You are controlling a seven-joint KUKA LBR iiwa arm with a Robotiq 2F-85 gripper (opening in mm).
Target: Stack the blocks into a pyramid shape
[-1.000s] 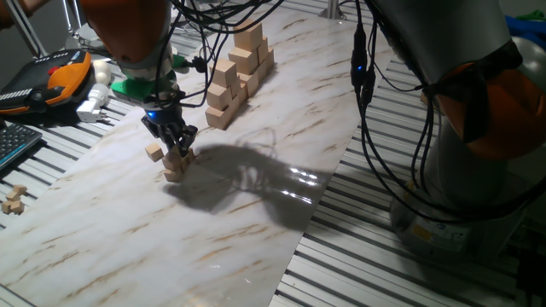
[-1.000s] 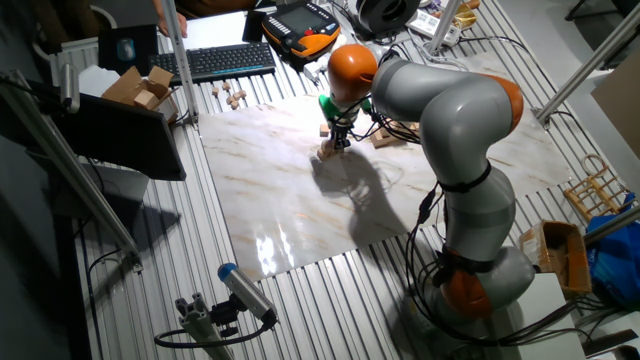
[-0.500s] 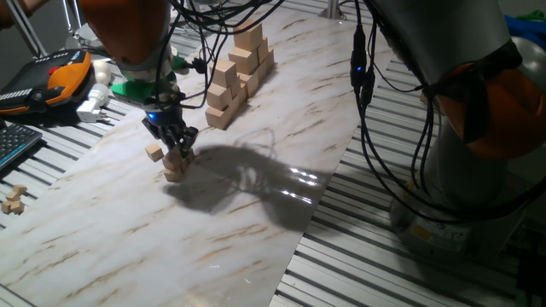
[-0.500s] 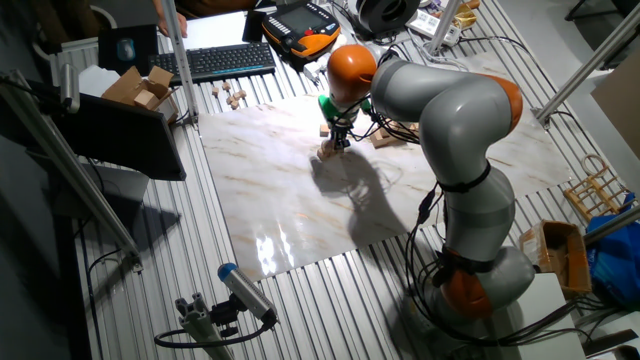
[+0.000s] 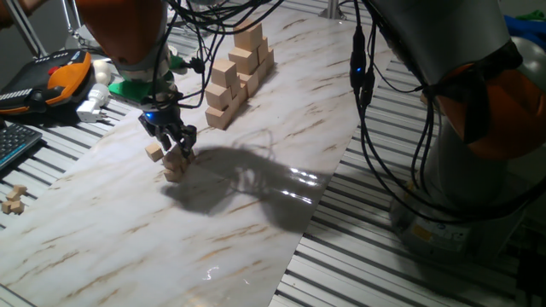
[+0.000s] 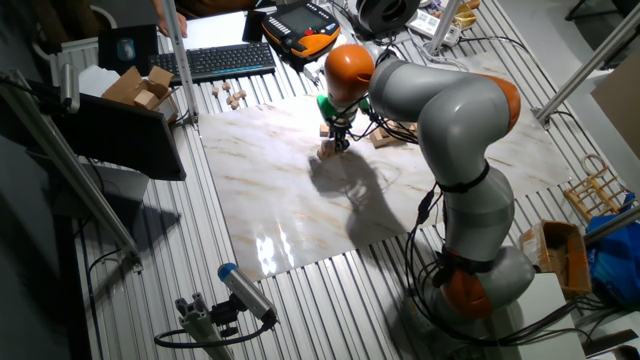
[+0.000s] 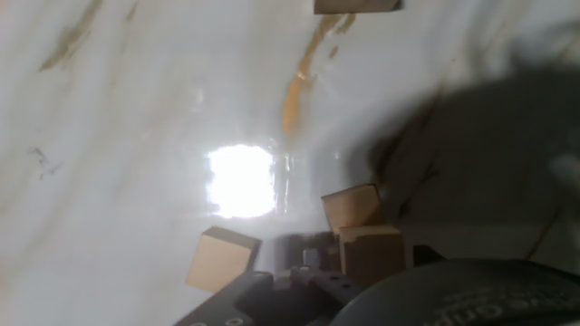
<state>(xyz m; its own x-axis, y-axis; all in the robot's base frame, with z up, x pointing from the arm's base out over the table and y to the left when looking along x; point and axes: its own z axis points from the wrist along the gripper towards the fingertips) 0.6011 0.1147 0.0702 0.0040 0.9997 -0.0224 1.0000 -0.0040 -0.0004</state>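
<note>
My gripper (image 5: 175,141) hangs low over a small pile of light-wood blocks (image 5: 175,167) on the left part of the marble board (image 5: 256,196). Its fingers stand slightly apart on either side of the pile's top block and look open. One loose block (image 5: 153,152) lies just left of the pile. In the other fixed view the gripper (image 6: 337,141) is over the same pile (image 6: 328,151). The hand view shows the loose block (image 7: 222,258), a close block (image 7: 372,255) with another behind it (image 7: 352,206), and one more block at the top edge (image 7: 358,4).
A tall staircase stack of larger pale cubes (image 5: 237,75) stands behind the gripper. Several small cubes (image 5: 12,200) lie off the board at the left. A keyboard (image 6: 222,60) and an orange pendant (image 5: 64,72) sit beyond the board's edge. Cables hang by the arm.
The gripper has stayed in place over the pile. The blocks have not visibly moved.
</note>
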